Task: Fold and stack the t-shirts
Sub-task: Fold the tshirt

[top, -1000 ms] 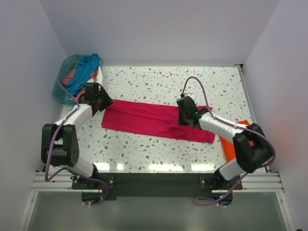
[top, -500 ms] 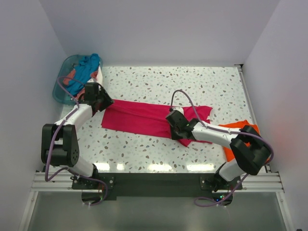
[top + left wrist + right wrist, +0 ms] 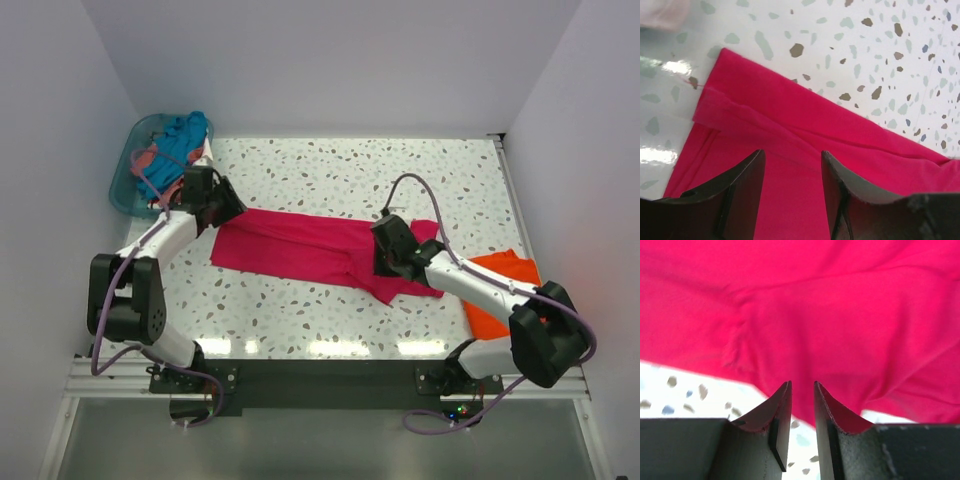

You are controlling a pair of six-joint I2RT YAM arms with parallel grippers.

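Between plain white walls, a speckled terrazzo bench [image 3: 330, 170] carries the work. At its far left corner, a teal basin [image 3: 128, 170] holds bunched teal, salmon and white t-shirts [image 3: 178, 140]. Left tool [image 3: 792, 165] hovers spread over the magenta t-shirt [image 3: 300, 248]. Right tool [image 3: 801, 392] is narrowly parted above it. Farthest right lies the orange t-shirt [image 3: 500, 270].
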